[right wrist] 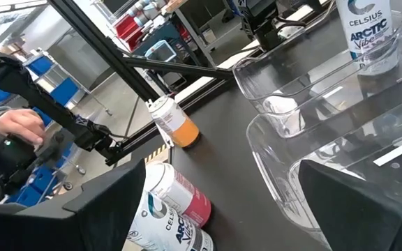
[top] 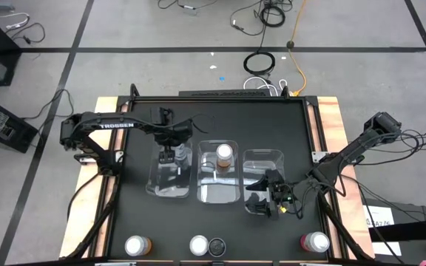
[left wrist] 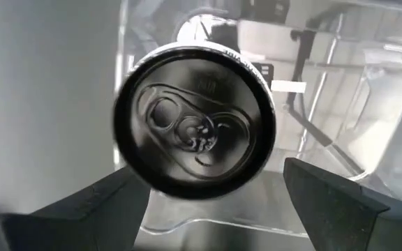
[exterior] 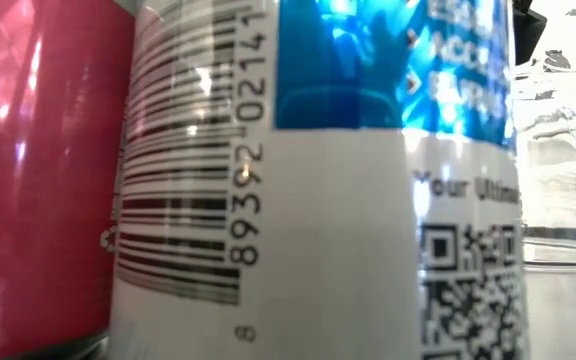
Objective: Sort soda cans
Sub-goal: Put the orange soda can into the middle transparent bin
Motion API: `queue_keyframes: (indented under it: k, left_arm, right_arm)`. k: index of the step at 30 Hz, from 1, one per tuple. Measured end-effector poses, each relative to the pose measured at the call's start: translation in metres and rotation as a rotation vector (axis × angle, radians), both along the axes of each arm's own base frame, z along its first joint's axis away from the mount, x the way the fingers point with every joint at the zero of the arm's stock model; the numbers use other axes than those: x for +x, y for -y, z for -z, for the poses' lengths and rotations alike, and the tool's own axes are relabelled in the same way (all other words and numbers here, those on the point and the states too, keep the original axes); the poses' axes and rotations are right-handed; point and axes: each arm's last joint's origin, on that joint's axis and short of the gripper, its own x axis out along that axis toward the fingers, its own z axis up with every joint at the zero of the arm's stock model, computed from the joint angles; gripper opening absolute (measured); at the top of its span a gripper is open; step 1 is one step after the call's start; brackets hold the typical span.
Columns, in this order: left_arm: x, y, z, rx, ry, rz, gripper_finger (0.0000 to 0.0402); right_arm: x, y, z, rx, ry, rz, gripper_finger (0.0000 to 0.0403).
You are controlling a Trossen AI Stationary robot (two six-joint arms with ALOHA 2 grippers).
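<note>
Three clear bins stand in a row mid-table. In the left bin a soda can with a dark-looking top stands upright on the bin's floor. My left gripper hangs above it, pointing down and open, a finger on either side, apart from the can. The middle bin holds an orange-sided can, upright. My right gripper stands open over the right bin with nothing between its fingers.
Along the table's near edge stand an orange can, a silver-topped can beside a dark one, and a red can. A white-and-blue can and a red one fill the low view.
</note>
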Motion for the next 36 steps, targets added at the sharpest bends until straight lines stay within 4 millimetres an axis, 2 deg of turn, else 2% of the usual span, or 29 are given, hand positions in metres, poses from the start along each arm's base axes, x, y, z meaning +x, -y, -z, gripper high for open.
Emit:
queue_keyframes:
  k: [6,12,17,20,27,31,36]
  left_arm:
    - [-0.013,-0.003,-0.016,0.049,0.053,-0.077,0.0332]
    - [-0.041,0.001,-0.044,0.058,0.162,-0.178,0.0332]
    - [-0.070,0.007,-0.068,0.037,0.292,-0.379,0.0332]
    - [-0.088,0.015,-0.079,-0.058,0.343,-0.518,0.0332]
    - [-0.113,0.047,-0.096,-0.223,0.440,-0.655,0.0332]
    - [-0.113,0.072,-0.096,-0.237,0.441,-0.698,0.0332]
    - [-0.104,0.111,-0.086,-0.226,0.395,-0.734,0.0332]
  right_arm:
    - [0.000,-0.001,0.000,0.001,-0.003,-0.025,0.0370]
    - [0.000,-0.001,0.000,-0.018,-0.002,-0.042,0.0370]
    - [-0.001,-0.003,0.000,-0.014,-0.010,-0.105,0.0370]
    - [-0.001,-0.004,0.000,-0.027,-0.011,-0.136,0.0370]
    - [-0.001,-0.006,0.001,-0.019,-0.019,-0.205,0.0370]
    - [-0.002,-0.007,0.001,-0.008,-0.025,-0.255,0.0370]
    - [-0.003,-0.009,0.001,0.006,-0.034,-0.327,0.0370]
